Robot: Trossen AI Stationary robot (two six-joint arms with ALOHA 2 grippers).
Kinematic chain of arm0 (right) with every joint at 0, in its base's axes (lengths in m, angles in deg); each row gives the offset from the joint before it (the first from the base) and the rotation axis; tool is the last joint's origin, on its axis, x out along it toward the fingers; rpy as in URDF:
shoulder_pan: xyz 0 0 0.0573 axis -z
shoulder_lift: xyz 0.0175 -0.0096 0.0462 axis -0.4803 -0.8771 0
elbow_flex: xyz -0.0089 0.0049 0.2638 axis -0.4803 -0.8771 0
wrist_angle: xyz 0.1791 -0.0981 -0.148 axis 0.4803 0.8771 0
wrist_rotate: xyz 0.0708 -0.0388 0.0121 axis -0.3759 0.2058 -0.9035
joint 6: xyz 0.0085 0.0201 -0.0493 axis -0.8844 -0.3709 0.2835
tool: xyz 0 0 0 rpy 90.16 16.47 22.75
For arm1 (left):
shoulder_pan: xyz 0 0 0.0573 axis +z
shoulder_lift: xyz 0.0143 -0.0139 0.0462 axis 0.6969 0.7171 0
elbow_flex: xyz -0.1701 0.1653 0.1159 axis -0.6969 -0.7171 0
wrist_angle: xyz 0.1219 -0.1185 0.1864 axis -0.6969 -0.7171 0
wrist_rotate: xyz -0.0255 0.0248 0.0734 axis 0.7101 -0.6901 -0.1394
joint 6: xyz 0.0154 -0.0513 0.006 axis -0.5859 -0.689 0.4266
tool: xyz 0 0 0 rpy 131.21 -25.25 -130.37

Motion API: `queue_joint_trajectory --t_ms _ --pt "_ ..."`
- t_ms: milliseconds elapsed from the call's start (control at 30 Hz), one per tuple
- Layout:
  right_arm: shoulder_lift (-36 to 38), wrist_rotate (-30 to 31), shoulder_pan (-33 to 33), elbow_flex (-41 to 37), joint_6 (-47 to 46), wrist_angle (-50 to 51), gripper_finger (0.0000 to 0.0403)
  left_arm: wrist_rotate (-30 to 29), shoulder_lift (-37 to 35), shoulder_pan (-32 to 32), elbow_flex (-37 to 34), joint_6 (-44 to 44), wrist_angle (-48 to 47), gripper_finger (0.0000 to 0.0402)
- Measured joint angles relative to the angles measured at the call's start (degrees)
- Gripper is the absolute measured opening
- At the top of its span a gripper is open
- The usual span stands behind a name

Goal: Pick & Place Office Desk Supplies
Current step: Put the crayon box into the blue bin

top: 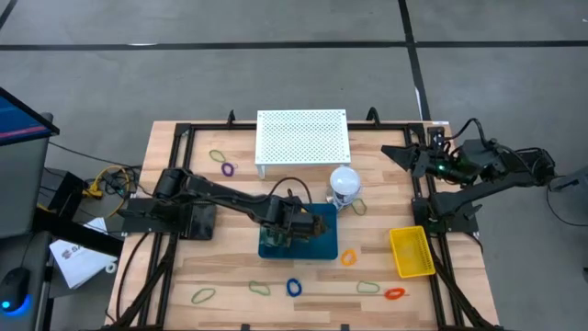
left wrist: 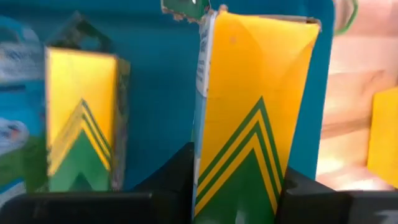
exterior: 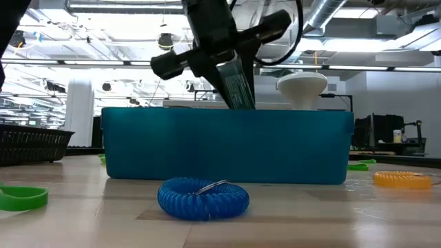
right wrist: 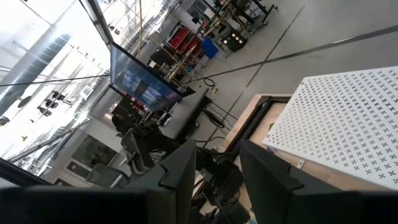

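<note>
A yellow crayon box with green chevrons sits between the fingers of my left gripper, which is shut on it over the blue bin at the table's middle. A second crayon box stands inside the bin. In the low view the gripper reaches down behind the bin's near wall. Coiled loops lie on the table: blue, orange, purple, green. My right gripper is open and raised at the far right. My left gripper pinches the crayon box between its two fingers, one on each long side near the box's near end. The fingers slant down from above and lie along the box. Its far end points into the bin; the bin wall hides whether it rests there.
A white perforated board stands at the far middle, with a white ball-shaped object just behind the bin. A yellow basket sits at the right. More loops lie along the near edge, among them a red-orange one.
</note>
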Motion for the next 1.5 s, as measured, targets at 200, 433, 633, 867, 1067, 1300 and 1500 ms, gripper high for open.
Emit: queue_joint_trajectory --t_ms 200,433,633,867,1067,1300,1500 --pt "0.0 0.0 0.0 0.0 0.0 0.0 0.0123 0.2 0.0 -0.3 -2.0 -1.4 -0.8 0.0096" --pt "0.0 0.0 0.0 0.0 0.0 0.2 0.0123 0.0 0.0 -0.3 -2.3 -1.4 -0.8 0.0104" --pt "0.0 0.0 0.0 0.0 0.0 0.4 0.0123 -0.2 0.0 -0.3 -2.3 -1.3 -0.7 0.0126" --pt "0.0 0.0 0.0 0.0 0.2 0.4 0.0123 -0.2 0.0 -0.3 -2.3 -1.3 -0.7 0.0115" --pt "0.0 0.0 0.0 0.0 0.2 0.4 0.0123 -0.2 0.0 -0.3 -2.3 0.0 -0.3 0.0124" --pt "0.0 0.0 0.0 0.0 0.2 0.4 0.0123 -0.2 0.0 -0.3 -2.3 3.2 1.9 0.0142" --pt "0.0 0.0 0.0 0.0 0.2 0.4 0.0123 -0.1 0.0 -0.3 -2.3 4.6 1.7 0.0153"
